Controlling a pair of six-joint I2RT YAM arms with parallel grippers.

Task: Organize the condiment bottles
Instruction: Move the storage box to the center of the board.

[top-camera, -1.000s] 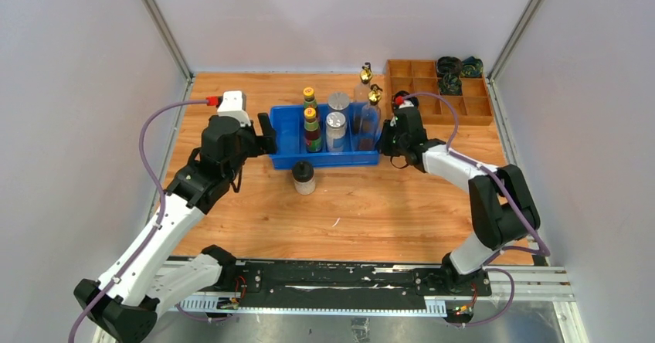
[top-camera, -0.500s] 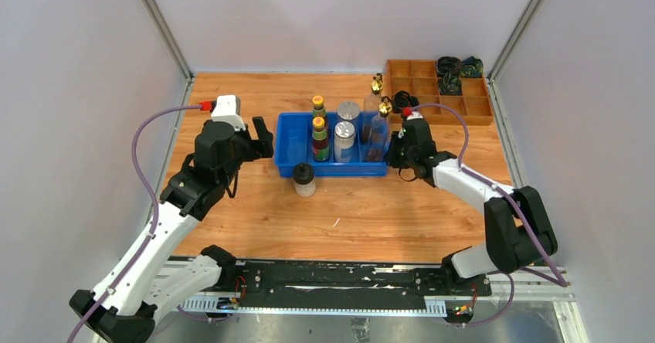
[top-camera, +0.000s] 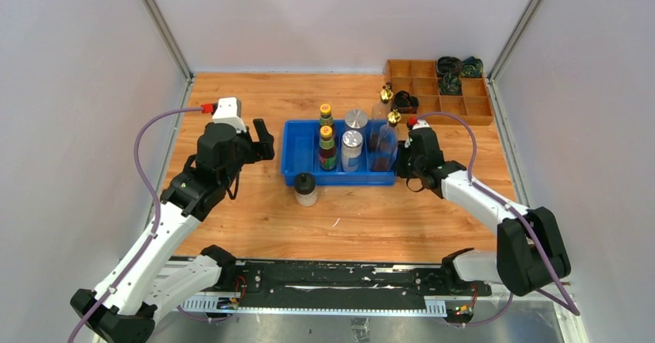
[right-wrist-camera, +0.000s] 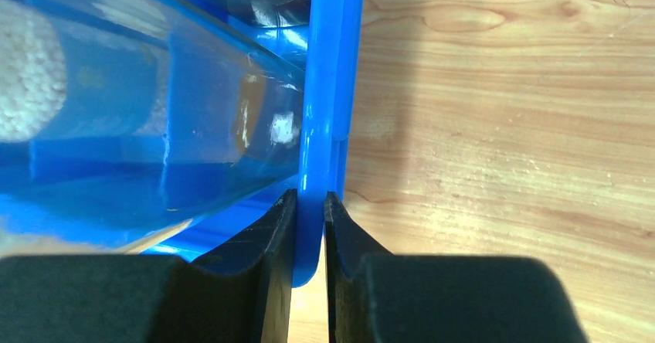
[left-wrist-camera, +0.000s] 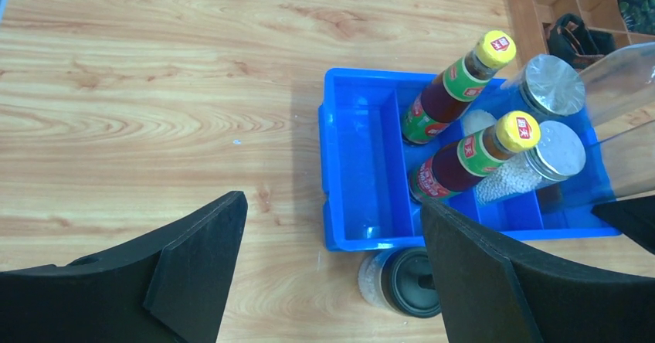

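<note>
The blue bin [top-camera: 303,148] holds two yellow-capped sauce bottles [top-camera: 327,147], two silver-lidded shakers [top-camera: 352,149] and two clear gold-spouted cruets [top-camera: 388,138]. One black-capped jar [top-camera: 305,189] stands on the table against the bin's front wall; a second one does not show. My right gripper [top-camera: 402,162] is shut on the bin's right wall [right-wrist-camera: 320,127], with a cruet [right-wrist-camera: 154,88] just inside. My left gripper [top-camera: 263,138] is open and empty left of the bin. In the left wrist view the left gripper [left-wrist-camera: 332,212] points toward the bin's left end [left-wrist-camera: 334,165], with the jar [left-wrist-camera: 402,281] by its right finger.
A wooden divided tray [top-camera: 432,111] sits at the back right with dark coiled items [top-camera: 456,69] in its far cells. Another dark coiled item [top-camera: 405,100] lies just behind the cruets. Enclosure walls close in on the left, right and back.
The bin with its bottles has slid right and a little nearer, held by my right gripper. The jar has shifted with it. The left gripper has stayed, and now stands apart from the bin.
</note>
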